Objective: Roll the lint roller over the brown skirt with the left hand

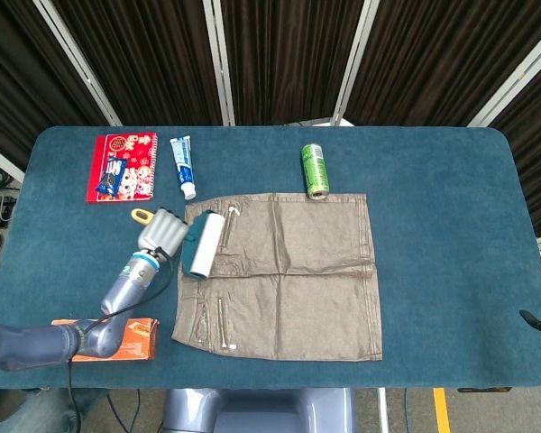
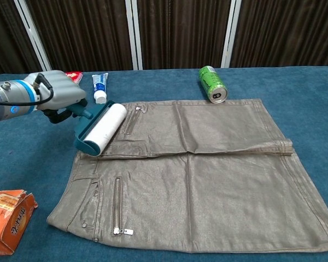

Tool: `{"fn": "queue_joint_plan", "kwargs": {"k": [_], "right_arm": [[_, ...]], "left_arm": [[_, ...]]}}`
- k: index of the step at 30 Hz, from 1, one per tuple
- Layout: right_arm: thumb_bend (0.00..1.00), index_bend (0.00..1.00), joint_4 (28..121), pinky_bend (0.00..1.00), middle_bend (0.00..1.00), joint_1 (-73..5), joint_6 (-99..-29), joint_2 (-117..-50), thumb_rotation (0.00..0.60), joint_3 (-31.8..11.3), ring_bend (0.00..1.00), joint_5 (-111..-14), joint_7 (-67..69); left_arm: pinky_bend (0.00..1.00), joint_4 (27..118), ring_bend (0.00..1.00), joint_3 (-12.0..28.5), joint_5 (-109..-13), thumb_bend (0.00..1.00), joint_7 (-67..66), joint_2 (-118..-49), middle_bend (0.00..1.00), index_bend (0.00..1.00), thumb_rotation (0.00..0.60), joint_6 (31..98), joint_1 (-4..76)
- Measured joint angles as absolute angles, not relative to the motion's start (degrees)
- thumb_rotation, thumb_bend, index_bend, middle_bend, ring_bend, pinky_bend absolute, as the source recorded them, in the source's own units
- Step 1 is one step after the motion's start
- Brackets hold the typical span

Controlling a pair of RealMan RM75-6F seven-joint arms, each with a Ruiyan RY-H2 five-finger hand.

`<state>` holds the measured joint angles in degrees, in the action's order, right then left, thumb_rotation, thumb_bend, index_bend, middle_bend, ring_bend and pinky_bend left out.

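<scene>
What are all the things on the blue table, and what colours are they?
skirt: 1, brown, spread flat mid-table
lint roller: 1, teal frame with white roll, on the skirt's left edge
can: 1, green, lying just beyond the skirt's far edge
toothpaste tube: 1, white and blue, far left part of the table
booklet: 1, red with pictures, beside the tube at the far left
box: 1, orange, near left edge
table: 1, blue cloth top
left robot hand: 1, grey, grips the lint roller's handle
right robot hand: just a black fingertip in view at the right edge
</scene>
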<state>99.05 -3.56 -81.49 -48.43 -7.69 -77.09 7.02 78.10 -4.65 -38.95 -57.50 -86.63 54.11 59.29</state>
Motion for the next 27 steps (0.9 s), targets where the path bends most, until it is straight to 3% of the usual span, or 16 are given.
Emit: {"fn": "queue_joint_plan", "kwargs": {"k": [8,10,11,13,15,17,20,27], "right_arm": [[0.00,0.00,99.6,0.00,0.00,-3.5,-82.0,-48.5,0.600,-7.3,0.00,-78.3,6.6],[0.00,0.00,99.7,0.00,0.00,-3.4,-82.1,-48.5,0.600,-7.2,0.00,-78.5,6.4],[0.00,0.00,99.7,0.00,0.00,-3.4,-82.1,-48.5,0.600,-7.2,0.00,-78.5,6.3],[0.00,0.00,99.9,0.00,0.00,-3.4,-82.2,-48.5,0.600,-7.1,0.00,-78.7,6.2],[0.00,0.00,100.1,0.00,0.00,-3.4,-82.4,-48.5,0.600,-7.0,0.00,-78.9,6.0],[0.00,0.00,100.3,0.00,0.00,-3.4,-82.5,-48.5,0.600,-7.0,0.00,-79.1,5.9],[0.00,0.00,100.4,0.00,0.00,-3.3,-82.6,-48.5,0.600,-6.8,0.00,-79.4,5.8],[0.00,0.00,100.8,0.00,0.00,-3.0,-83.3,-48.1,0.600,-6.5,0.00,-80.8,7.0]], "left_arm": [[0.47,76.9,0.41,-6.3,-40.7,0.81,-53.2,-82.7,0.44,0.59,0.600,53.9,55.3],[0.47,76.3,0.40,-6.6,-41.4,0.77,-51.7,-82.2,0.43,0.58,0.600,53.6,54.2],[0.46,75.9,0.39,-6.6,-41.7,0.71,-51.0,-82.0,0.41,0.56,0.600,53.5,53.6],[0.40,75.5,0.31,-6.6,-42.0,0.46,-50.0,-81.8,0.31,0.43,0.600,53.2,53.1],[0.23,75.2,0.11,-6.5,-42.6,0.12,-48.4,-81.7,0.10,0.19,0.600,53.1,52.4],[0.11,75.0,0.01,-6.2,-43.4,0.02,-46.1,-81.5,0.01,0.05,0.600,52.9,51.5],[0.03,75.4,0.00,-5.3,-44.4,0.00,-42.5,-80.5,0.00,0.00,0.600,53.2,49.9],[0.00,81.6,0.00,-2.6,-46.7,0.00,-34.0,-74.3,0.00,0.00,0.600,59.3,44.8]]}}
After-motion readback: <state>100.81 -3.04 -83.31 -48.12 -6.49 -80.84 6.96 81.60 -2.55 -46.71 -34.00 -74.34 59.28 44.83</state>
